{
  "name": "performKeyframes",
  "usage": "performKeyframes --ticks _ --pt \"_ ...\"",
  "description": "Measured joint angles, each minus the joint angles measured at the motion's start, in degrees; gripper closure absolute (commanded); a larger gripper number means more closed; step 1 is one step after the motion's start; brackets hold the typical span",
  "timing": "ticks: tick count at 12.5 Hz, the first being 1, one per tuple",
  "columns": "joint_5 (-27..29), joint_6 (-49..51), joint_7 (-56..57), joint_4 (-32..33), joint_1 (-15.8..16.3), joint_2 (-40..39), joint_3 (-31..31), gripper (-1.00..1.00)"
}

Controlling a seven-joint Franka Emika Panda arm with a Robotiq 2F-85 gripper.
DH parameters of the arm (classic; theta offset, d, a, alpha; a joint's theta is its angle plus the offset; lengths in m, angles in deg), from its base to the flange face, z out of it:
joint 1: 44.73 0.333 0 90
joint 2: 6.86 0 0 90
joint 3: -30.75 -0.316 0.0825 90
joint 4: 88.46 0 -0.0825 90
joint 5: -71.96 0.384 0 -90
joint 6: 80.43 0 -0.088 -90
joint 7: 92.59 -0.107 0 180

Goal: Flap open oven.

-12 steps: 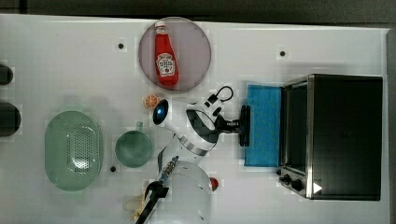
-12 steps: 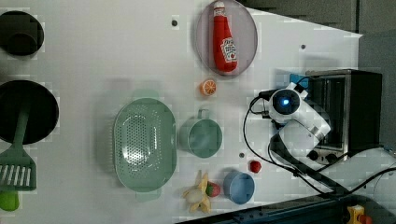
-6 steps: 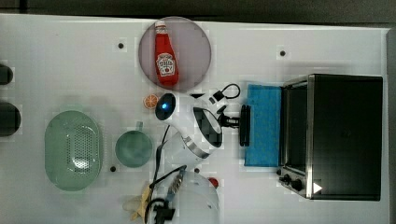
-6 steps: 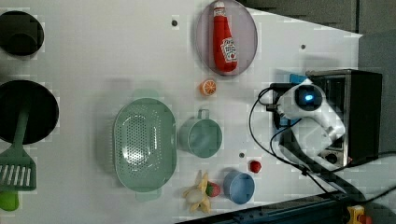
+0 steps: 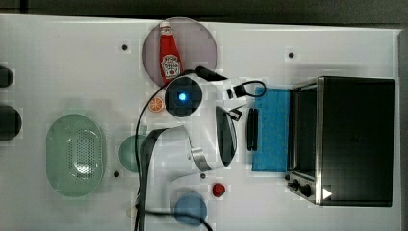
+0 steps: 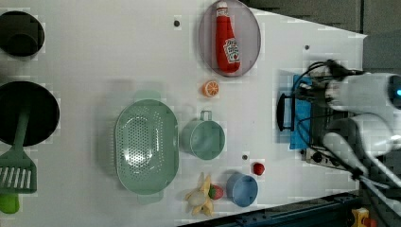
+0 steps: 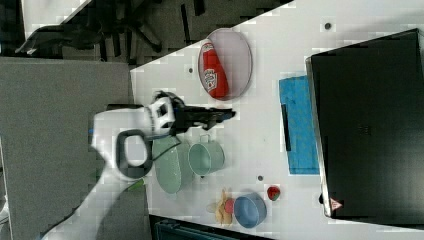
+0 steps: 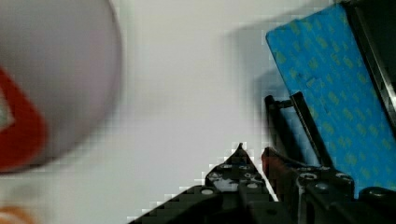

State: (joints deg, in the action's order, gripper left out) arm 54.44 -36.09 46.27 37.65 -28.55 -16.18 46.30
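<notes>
In the top view, the far left of the table (image 5: 57, 57) holds a green colander (image 5: 74, 154) and a green cup (image 5: 130, 153). An orange slice (image 5: 156, 104) and a plate (image 5: 202, 41) with a ketchup bottle (image 5: 169, 55) lie right of them. All sit well apart from the oven, so the door has free room to swing. The arm (image 5: 192, 139) stands in the middle. In the right view it carries its hand raised above the bare table between the plate and the door. The gripper (image 8: 253, 154) has its fingers only a narrow gap apart and grips nothing. In the wrist view the handle (image 5: 252, 129) lies just beyond the fingertips and apart from them. Right of the arm, the blue glass door (image 5: 273, 130) hangs out above the table, hinged down from the front frame, with its black bar at the edge farthest from the oven. That is where a door pulled fully down would come to rest. The oven (image 5: 356, 139) itself stands at the top view's right end of the table, with its knobs (image 5: 300, 186) on the front frame at the near corner. Judged from this, the flap looks done, and the empty hand seems clear of the handle.
</notes>
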Motion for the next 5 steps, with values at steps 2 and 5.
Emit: performKeyframes --ticks 2,5 --pt "6.79 4.22 0.0 -0.56 -0.14 5.84 0.6 0.65" --pt "10.64 10.99 0.0 -2.8 -0.53 10.7 1.93 0.65"
